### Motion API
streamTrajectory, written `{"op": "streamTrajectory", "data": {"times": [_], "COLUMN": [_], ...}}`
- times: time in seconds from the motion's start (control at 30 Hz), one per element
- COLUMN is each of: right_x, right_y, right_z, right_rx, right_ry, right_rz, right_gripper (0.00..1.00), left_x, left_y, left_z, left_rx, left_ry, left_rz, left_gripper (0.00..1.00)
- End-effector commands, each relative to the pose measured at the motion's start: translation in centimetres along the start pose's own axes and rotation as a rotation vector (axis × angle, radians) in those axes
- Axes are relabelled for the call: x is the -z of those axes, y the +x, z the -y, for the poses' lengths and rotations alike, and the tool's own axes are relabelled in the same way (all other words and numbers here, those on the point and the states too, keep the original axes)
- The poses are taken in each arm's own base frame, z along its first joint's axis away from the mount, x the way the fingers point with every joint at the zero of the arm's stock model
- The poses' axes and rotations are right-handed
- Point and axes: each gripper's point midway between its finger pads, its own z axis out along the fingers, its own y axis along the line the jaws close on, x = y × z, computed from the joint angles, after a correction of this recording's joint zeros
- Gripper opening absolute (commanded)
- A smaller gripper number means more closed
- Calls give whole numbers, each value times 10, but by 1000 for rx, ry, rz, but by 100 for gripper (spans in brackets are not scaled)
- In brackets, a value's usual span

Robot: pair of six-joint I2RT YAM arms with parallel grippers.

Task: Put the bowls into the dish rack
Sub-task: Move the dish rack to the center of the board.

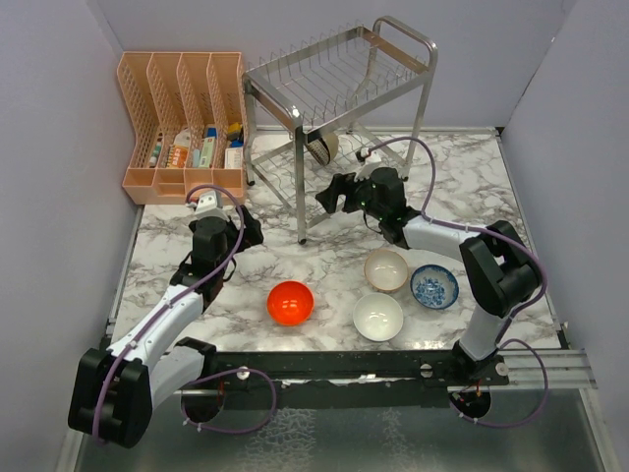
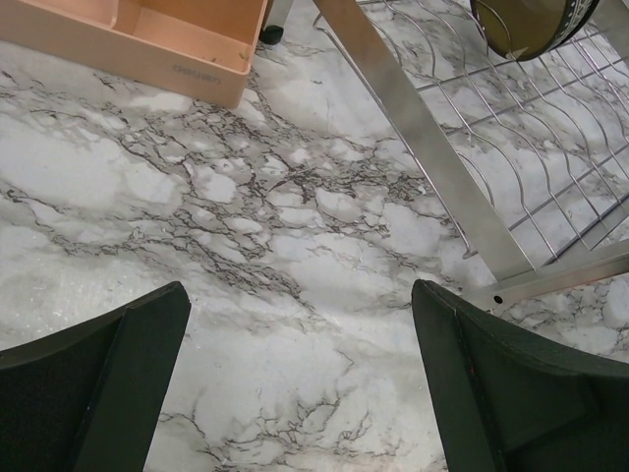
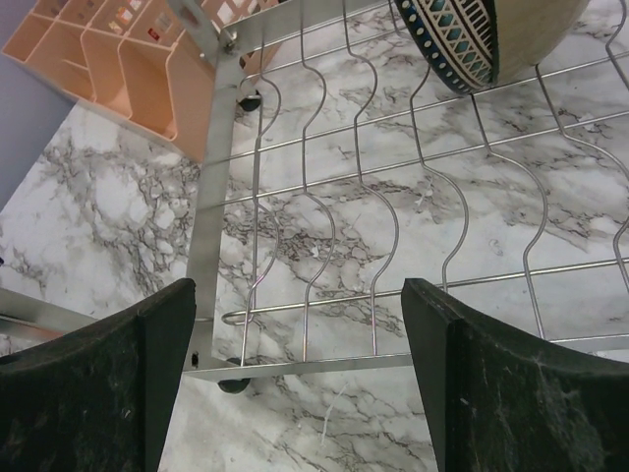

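The steel dish rack (image 1: 334, 84) stands at the back centre. A cream bowl with a dark band at its rim rests on edge in its lower tier, also seen in the left wrist view (image 2: 531, 25) and, patterned rim showing, in the right wrist view (image 3: 491, 34). On the marble lie a red-orange bowl (image 1: 290, 302), a beige-pink bowl (image 1: 385, 269), a white bowl (image 1: 378, 317) and a blue-patterned bowl (image 1: 433, 286). My right gripper (image 1: 329, 194) (image 3: 295, 383) is open and empty at the front edge of the lower tier (image 3: 393, 197). My left gripper (image 1: 248, 231) (image 2: 300, 383) is open over bare marble, left of the rack's leg (image 2: 423, 128).
A peach plastic organiser (image 1: 182, 118) (image 2: 147, 39) (image 3: 118, 69) with small items stands at the back left, next to the rack. Walls close in both sides. A dark rail (image 1: 393, 369) runs along the near table edge by the arm bases.
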Motion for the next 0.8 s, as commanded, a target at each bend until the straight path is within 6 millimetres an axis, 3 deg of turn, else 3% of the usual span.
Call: {"op": "streamTrajectory", "data": {"times": [0.0, 0.1, 0.33, 0.47, 0.77], "right_x": [-6, -16, -42, -47, -36], "right_y": [-31, -39, -69, -60, -45], "right_z": [-1, -2, 28, 59, 120], "right_rx": [-5, -1, -17, -15, 66], "right_ry": [13, 6, 157, 289, 573], "right_rz": [108, 125, 192, 177, 143], "right_gripper": [85, 85, 86, 87, 88], "left_x": [3, 4, 2, 1, 1], "left_y": [-10, -14, -13, -15, -12], "left_z": [0, 0, 0, 3, 3], "left_rx": [24, 24, 16, 18, 18], "left_ry": [3, 4, 6, 17, 26], "left_rz": [53, 68, 65, 70, 70], "left_gripper": [99, 99, 99, 99, 99]}}
